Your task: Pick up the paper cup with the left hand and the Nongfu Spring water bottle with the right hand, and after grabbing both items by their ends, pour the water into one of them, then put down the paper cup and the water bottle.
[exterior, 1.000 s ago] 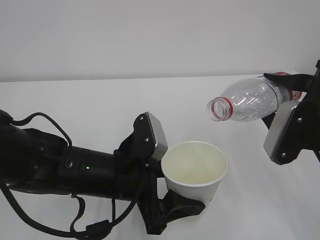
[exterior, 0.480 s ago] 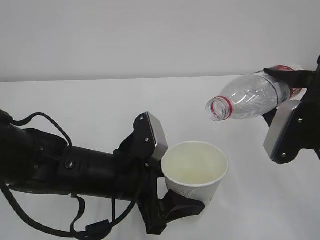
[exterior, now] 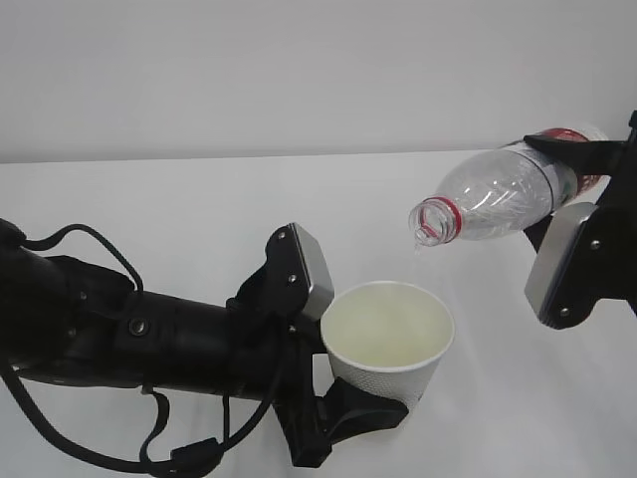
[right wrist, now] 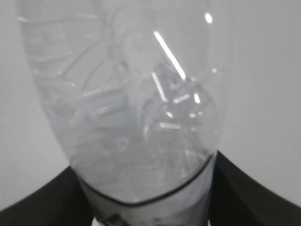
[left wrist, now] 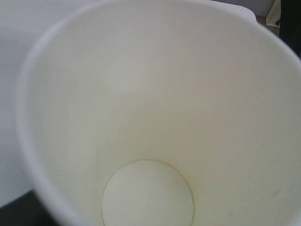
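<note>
The left hand (exterior: 343, 413) held the cup (exterior: 388, 344) low at the front of the white table (exterior: 179, 199). Its black fingers (exterior: 363, 416) were clamped around the lower part of the cup. The cup stood upright with its mouth open to the top. In the left wrist view the inside of the cup (left wrist: 155, 122) looked cream, and I could not tell if any water lay at the bottom.

The right hand (exterior: 587, 169) held the bottle (exterior: 498, 199) up in the air on the right side. Its fingers gripped the back end of the bottle, near the red label. The bottle lay almost on its side, with its open mouth and red ring pointing left and a little down. The mouth hung above the cup, not touching it. A thin bit of water (exterior: 420, 246) showed just under the mouth. In the right wrist view the clear bottle (right wrist: 127, 103) filled the picture, with black fingers on both sides of it.
</note>
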Available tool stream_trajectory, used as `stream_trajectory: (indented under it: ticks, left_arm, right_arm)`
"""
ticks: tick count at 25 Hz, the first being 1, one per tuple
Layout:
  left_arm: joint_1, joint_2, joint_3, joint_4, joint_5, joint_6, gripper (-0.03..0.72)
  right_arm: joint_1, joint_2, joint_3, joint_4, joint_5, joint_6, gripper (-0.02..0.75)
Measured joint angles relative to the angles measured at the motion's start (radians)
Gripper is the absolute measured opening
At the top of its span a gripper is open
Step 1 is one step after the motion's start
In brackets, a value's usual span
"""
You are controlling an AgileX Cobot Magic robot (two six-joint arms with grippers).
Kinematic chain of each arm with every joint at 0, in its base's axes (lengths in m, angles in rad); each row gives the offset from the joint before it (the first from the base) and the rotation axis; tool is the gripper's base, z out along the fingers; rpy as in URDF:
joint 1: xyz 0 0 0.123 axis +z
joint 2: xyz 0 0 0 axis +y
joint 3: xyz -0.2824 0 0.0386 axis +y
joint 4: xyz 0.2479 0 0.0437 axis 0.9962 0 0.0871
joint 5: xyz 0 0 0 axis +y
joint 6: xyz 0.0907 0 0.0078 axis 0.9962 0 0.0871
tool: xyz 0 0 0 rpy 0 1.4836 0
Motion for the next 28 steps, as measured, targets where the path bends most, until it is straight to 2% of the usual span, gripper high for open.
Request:
stream_trajectory:
  ticks: [28]
  left_arm:
    - [0.0,0.0,-0.006,0.0,0.0,0.0,0.543]
  right_arm:
    - [0.0,0.0,0.002,0.0,-0.034,-0.038,0.475]
